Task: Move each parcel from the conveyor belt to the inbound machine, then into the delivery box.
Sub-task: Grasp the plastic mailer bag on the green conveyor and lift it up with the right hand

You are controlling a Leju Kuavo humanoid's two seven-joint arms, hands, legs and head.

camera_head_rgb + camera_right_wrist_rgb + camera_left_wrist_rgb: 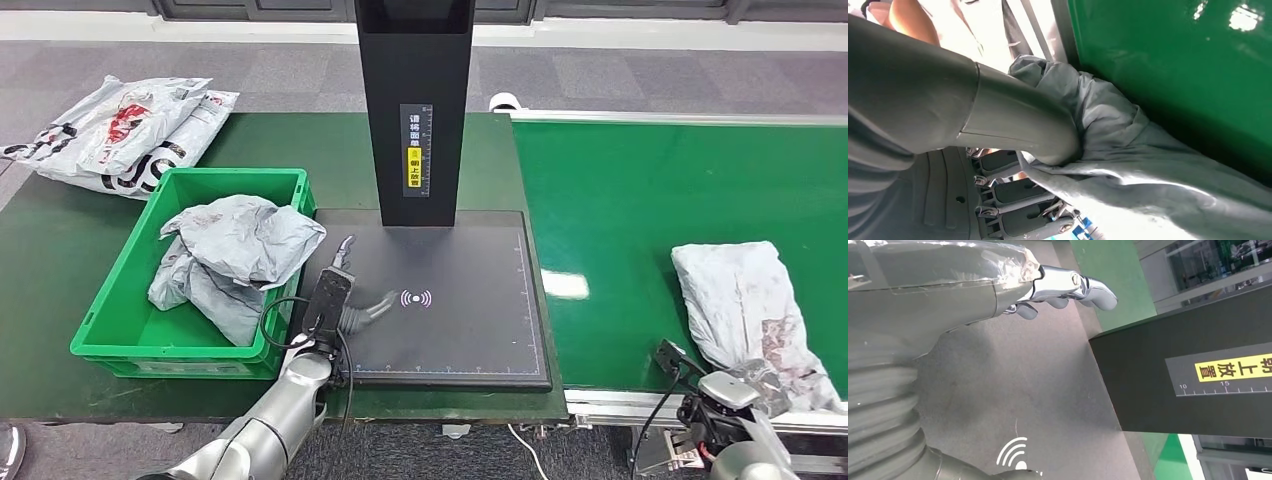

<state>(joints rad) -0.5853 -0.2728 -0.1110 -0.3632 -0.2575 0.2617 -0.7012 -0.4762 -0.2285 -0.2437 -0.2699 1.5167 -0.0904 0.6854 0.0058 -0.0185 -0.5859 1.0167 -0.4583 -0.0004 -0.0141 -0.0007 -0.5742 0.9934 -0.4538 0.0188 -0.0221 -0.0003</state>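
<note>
A crumpled grey parcel [745,300] lies on the green conveyor belt [620,200] at the right. My right hand [735,392] is at the parcel's near end. In the right wrist view its thumb [1018,120] presses into the grey parcel [1128,140], with the darker fingers [1018,192] under it, so the hand grips it. My left hand [340,295] hovers over the left part of the black inbound machine pad [460,320], near the green delivery box [120,290]. Its fingers [1068,285] are stretched out and hold nothing.
The delivery box holds grey parcels [240,250]. The machine's black column [415,110] rises at the back of the pad. A pile of white printed parcels [120,130] lies at the back left of the green table.
</note>
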